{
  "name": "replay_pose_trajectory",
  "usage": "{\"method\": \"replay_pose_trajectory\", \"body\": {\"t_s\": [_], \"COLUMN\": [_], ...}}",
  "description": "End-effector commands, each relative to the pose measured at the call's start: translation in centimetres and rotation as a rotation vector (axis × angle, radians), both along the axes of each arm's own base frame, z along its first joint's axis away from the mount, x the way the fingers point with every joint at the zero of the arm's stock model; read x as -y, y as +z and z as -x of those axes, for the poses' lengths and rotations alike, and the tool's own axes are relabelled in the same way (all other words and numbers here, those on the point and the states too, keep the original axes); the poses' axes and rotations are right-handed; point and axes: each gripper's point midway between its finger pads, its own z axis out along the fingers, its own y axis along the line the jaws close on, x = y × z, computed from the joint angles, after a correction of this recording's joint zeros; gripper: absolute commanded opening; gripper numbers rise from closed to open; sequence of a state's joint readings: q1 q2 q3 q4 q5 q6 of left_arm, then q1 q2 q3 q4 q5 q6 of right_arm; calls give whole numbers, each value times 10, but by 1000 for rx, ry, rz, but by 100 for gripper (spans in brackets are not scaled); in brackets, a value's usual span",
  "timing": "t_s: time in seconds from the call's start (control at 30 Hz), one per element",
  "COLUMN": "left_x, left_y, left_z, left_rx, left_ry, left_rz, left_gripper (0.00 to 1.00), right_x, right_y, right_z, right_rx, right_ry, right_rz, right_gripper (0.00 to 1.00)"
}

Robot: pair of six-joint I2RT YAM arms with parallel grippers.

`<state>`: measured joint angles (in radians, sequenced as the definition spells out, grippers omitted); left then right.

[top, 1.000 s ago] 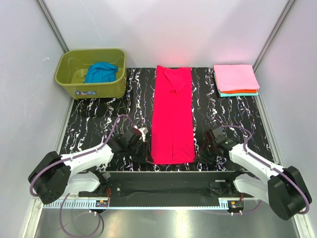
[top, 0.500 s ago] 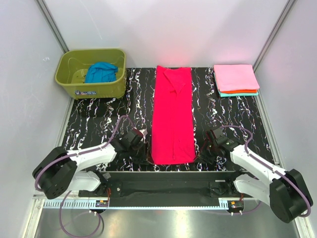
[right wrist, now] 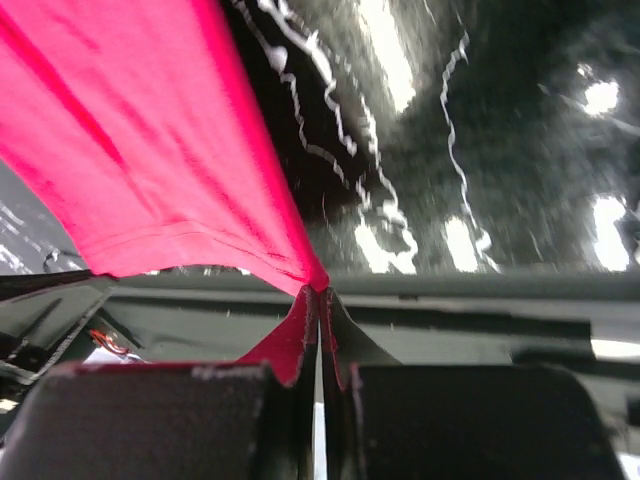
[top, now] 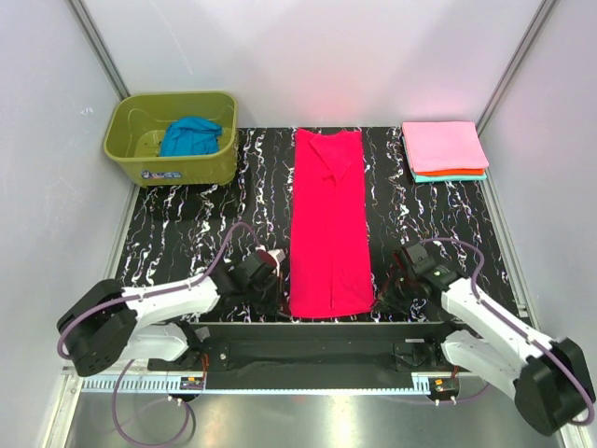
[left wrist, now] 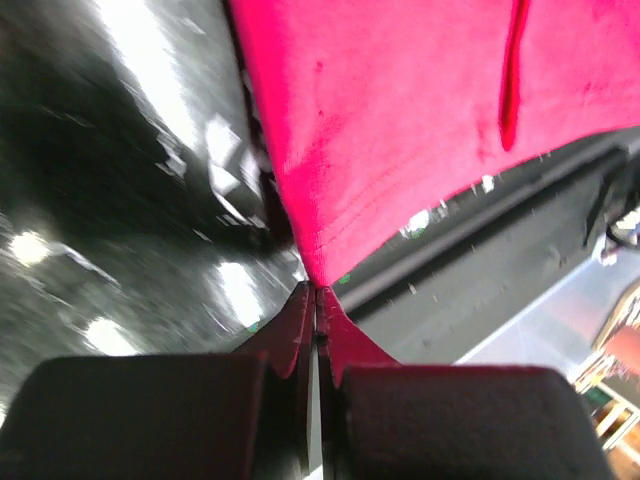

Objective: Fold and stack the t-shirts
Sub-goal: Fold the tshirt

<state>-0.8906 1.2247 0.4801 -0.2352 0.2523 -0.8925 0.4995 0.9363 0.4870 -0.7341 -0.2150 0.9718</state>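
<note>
The crimson-red t-shirt [top: 326, 219] lies as a long narrow strip down the middle of the black marbled mat. My left gripper [top: 280, 297] is shut on its near left corner [left wrist: 330, 250]. My right gripper [top: 381, 297] is shut on its near right corner [right wrist: 280, 255]. Both corners are lifted a little near the mat's front edge. A folded stack with the light pink t-shirt [top: 444, 146] on top, orange and teal beneath, sits at the back right. The blue t-shirt [top: 190, 136] lies crumpled in the tub.
The olive-green tub [top: 172, 140] stands at the back left corner. The black front rail [top: 308, 350] runs just below the shirt's near hem. White walls close in both sides and the back.
Both grippers have moved toward the front edge with the shirt's near corners, pulling the red shirt slightly nearer and stretching its hem.
</note>
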Motion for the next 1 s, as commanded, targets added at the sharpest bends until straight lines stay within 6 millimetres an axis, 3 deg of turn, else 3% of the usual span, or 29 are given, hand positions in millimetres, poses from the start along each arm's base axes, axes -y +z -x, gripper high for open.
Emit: {"method": "replay_pose_trajectory", "body": {"t_s": [0.0, 0.23, 0.43, 0.63, 0.67, 0.73, 0.77, 0.93, 0.97], "left_x": [11, 20, 24, 25, 24, 23, 25, 22, 22], "left_y": [22, 40, 39, 52, 61, 55, 65, 55, 65], "left_z": [2, 12, -8, -60, -79, -95, -114, -170, -187], "left_rx": [42, 60, 82, 110, 138, 112, 135, 142, 157], "left_ry": [20, 0, 4, 29, 42, 44, 47, 68, 85], "left_rz": [34, 67, 23, 23, 29, 13, 34, -22, -15], "left_gripper": [0, 0, 0, 0, 0, 0, 0, 0, 0], "right_x": [9, 6, 2, -8, -11, -15, -21, -23, -20], "right_y": [22, 30, 38, 46, 49, 52, 55, 51, 50], "right_z": [10, 12, -12, -58, -72, -90, -105, -168, -179], "right_rx": [25, 54, 123, 194, 201, 208, 211, 227, 230], "right_ry": [17, 1, 30, 139, 183, 215, 250, 301, 302], "right_rz": [27, -22, 14, 91, 119, 134, 140, 164, 160], "right_gripper": [0, 0, 0, 0, 0, 0, 0, 0, 0]}}
